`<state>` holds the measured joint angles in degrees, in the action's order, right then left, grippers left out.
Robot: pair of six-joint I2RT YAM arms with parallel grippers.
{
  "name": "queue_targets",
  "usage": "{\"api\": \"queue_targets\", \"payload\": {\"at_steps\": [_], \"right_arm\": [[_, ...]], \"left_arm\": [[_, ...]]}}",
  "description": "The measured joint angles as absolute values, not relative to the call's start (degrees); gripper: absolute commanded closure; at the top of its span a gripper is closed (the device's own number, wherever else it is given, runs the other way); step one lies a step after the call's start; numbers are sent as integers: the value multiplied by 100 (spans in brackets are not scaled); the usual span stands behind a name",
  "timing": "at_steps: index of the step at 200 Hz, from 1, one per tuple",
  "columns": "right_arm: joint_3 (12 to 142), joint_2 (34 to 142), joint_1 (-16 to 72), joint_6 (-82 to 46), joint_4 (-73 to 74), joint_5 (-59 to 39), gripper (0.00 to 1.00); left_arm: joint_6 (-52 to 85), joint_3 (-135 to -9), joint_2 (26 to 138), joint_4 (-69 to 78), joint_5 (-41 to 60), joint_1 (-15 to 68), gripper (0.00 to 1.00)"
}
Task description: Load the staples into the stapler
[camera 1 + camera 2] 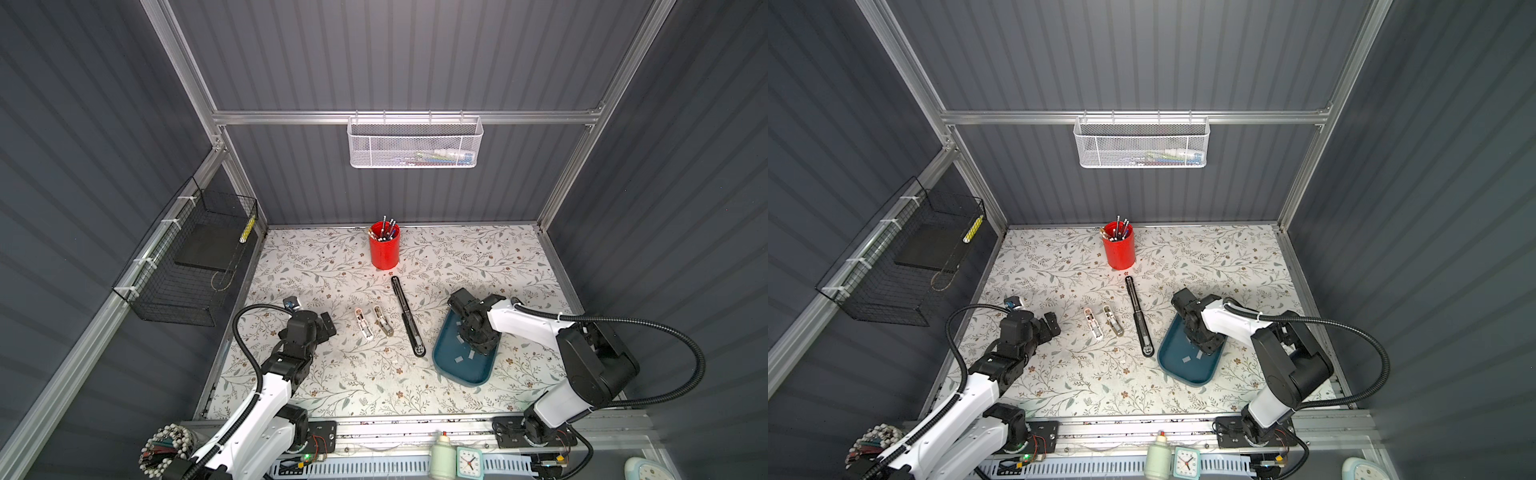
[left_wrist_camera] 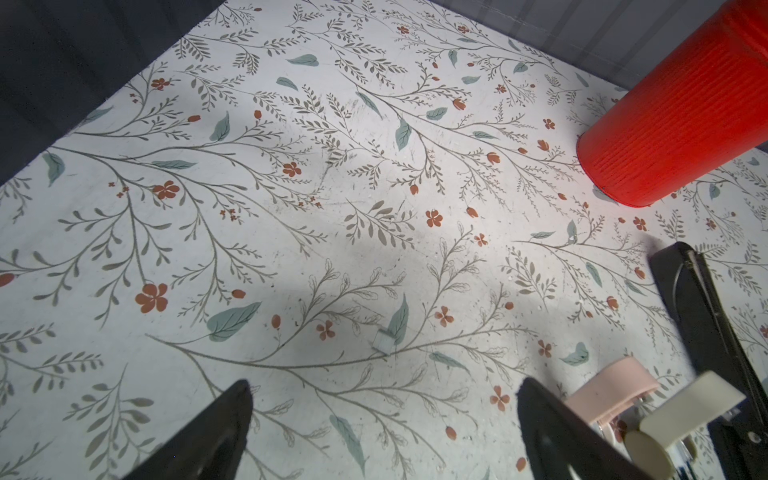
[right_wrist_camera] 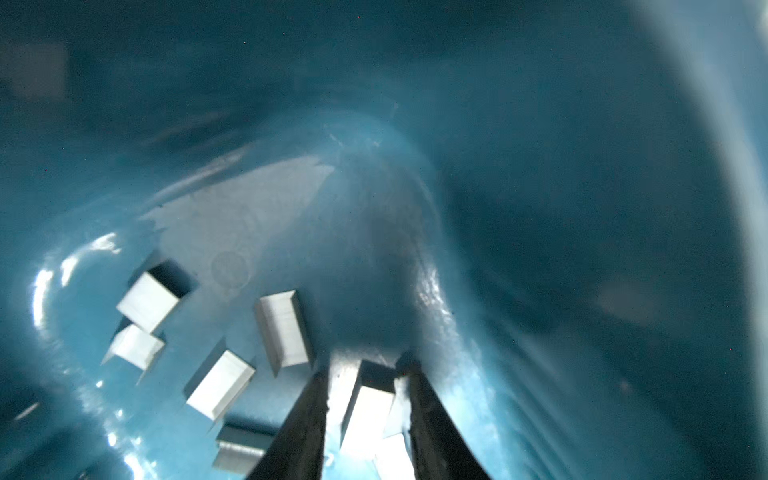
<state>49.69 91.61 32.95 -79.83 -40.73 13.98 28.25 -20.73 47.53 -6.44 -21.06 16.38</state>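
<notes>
1. Black wire basket (image 1: 183, 266): hung on the left wall, above the counter (image 1: 332, 374), which has a floral cover.
2. Left gripper (image 2: 384, 388): over the left part of the counter, jaws spread fully wide, nothing between them.
3. Single staple strip (image 2: 383, 343): loose on the counter ahead of the left gripper, touching neither finger.
4. Pink stapler (image 1: 363, 324): small and opened, flat on the counter just right of the left gripper.
5. Beige stapler (image 1: 383, 320): small and opened, just beside the pink one and roughly parallel to it.
6. Red pen cup (image 1: 384, 247): upright near the back wall, holding pens.
7. Long black stapler (image 1: 408, 316): opened out flat in one long line, between the beige stapler and the tray.
8. Teal tray (image 1: 469, 370): on the right part of the counter, near the black stapler.
9. Staples (image 3: 284, 328): short pale grey strips scattered on the tray floor, apart from the staplers.
10. Right gripper (image 3: 365, 372): lowered into the tray, jaws narrowed but apart, standing either side of one strip. A gap shows beside that strip.
</notes>
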Motion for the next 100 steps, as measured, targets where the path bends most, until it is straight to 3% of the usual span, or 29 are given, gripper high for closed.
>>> {"api": "queue_targets", "payload": {"at_steps": [60, 100], "right_arm": [[4971, 9258, 3301, -7852, -3894, 1367, 77], [5004, 9288, 3306, -7776, -3811, 1372, 80]], "left_arm": [[2825, -2073, 4755, -644, -2106, 1638, 0], [2825, -2078, 4755, -644, -2104, 1638, 0]]}}
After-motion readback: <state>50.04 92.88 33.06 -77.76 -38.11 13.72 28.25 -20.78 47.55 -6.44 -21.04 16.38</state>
